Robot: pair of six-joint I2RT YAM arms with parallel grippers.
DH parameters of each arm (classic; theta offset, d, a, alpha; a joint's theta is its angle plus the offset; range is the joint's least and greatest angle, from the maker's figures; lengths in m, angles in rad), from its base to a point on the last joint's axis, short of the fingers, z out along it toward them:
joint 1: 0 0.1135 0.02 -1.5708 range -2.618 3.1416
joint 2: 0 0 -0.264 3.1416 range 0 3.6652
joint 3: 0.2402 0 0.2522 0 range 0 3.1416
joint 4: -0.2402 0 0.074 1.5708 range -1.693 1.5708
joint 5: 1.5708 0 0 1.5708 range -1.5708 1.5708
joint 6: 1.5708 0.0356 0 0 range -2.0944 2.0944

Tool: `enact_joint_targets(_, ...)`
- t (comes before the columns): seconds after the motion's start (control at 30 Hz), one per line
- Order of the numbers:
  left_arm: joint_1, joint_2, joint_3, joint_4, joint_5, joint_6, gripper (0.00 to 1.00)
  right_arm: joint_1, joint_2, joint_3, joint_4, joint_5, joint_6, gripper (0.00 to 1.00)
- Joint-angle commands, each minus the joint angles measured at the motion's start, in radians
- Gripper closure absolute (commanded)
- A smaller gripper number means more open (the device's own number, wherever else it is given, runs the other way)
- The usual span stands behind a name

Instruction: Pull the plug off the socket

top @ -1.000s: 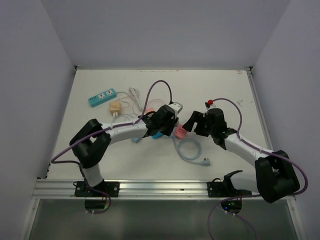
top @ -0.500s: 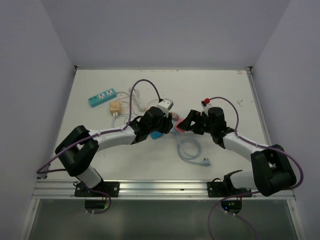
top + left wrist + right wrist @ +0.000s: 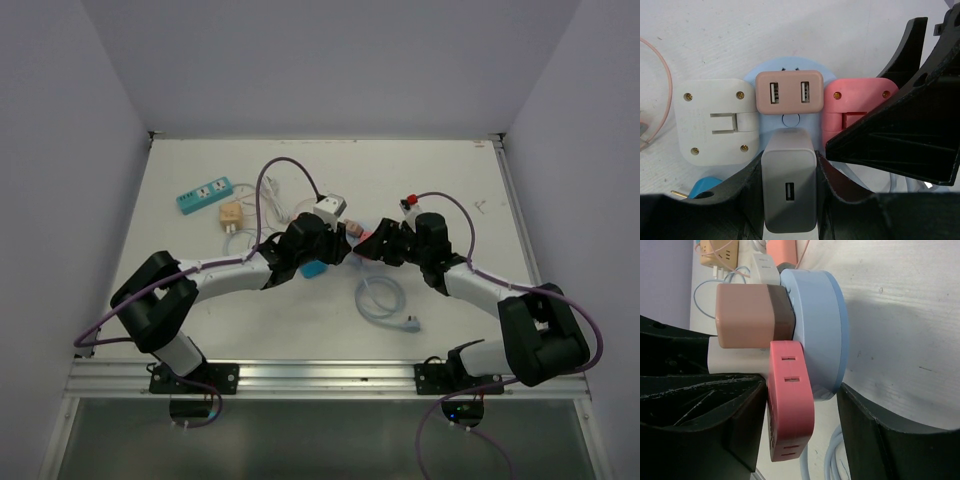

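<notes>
white worktop (image 3: 450, 170), pale walls on three sides, both arms reaching in toward the middle of the top view.

- round pale-blue socket (image 3: 771, 67) is held tilted above the worktop at the centre of the top view, between the two hands. four blocks are plugged into it.
- left wrist view: white adapter (image 3: 715, 122) at left, tan usb adapter (image 3: 789, 92) at top centre, pink plug (image 3: 852, 107) at right, grey charger (image 3: 789, 185) at bottom centre.
- left hand (image 3: 788, 170) is pinching the grey charger, one black finger pressed on each long side.
- right hand (image 3: 801, 387) is spread and straddles the pink plug. one finger sits just beside the plug's outer face, lower left of the right wrist view. the other finger is at lower right, past the socket's rim, apart from the plug. cannot tell if either pad presses.
- pink plug is seated in the socket, tilted out over its edge.
- small blue plug (image 3: 702, 189) with a brass pin lies at lower left of the left wrist view.
- top view: teal power strip (image 3: 204, 194) at upper left, coiled pale cable (image 3: 380, 298) below centre.
</notes>
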Motion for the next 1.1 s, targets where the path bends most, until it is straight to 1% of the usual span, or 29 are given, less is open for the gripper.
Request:
enact_joint_targets(0.0, 0.002, -0.023, 0.016, 0.204, 0.017, -0.029, 1.00, -0.002, -0.001, 0.029, 0.013, 0.044, -0.001, 0.41)
enact_joint_targets(0.07, 0.002, -0.023, 0.011, 0.206, 0.005, -0.029, 1.00, -0.004, -0.007, 0.028, 0.006, 0.058, -0.003, 0.46)
enact_joint_targets(0.1, 0.000, -0.023, 0.010, 0.206, 0.002, -0.026, 1.00, -0.004, -0.009, 0.028, 0.004, 0.060, -0.005, 0.52)
enact_joint_targets(0.2, 0.000, -0.029, 0.003, 0.207, -0.007, -0.024, 1.00, -0.004, -0.007, 0.023, 0.003, 0.069, -0.006, 0.64)
enact_joint_targets(0.23, 0.000, -0.030, 0.000, 0.210, -0.016, -0.027, 1.00, -0.004, -0.006, 0.020, -0.003, 0.073, -0.009, 0.75)
enact_joint_targets(0.3, 0.000, -0.046, -0.009, 0.213, -0.029, -0.033, 1.00, -0.004, -0.004, 0.020, -0.011, 0.087, -0.012, 0.85)
enact_joint_targets(0.33, 0.000, -0.049, -0.010, 0.216, -0.036, -0.035, 1.00, -0.004, -0.004, 0.018, -0.014, 0.090, -0.018, 0.94)
enact_joint_targets(0.37, 0.000, -0.052, -0.012, 0.216, -0.043, -0.037, 1.00, -0.004, -0.003, 0.020, -0.020, 0.095, -0.021, 0.99)
enact_joint_targets(0.47, 0.000, -0.063, -0.013, 0.219, -0.049, -0.047, 1.00, -0.002, 0.000, 0.020, -0.036, 0.119, -0.035, 1.00)
enact_joint_targets(0.8, -0.005, -0.102, -0.007, 0.201, -0.052, -0.076, 1.00, -0.002, -0.018, 0.020, -0.135, 0.284, -0.077, 1.00)
enact_joint_targets(1.07, 0.001, -0.164, -0.013, 0.126, -0.121, -0.122, 1.00, -0.004, -0.019, 0.028, -0.232, 0.412, -0.086, 1.00)
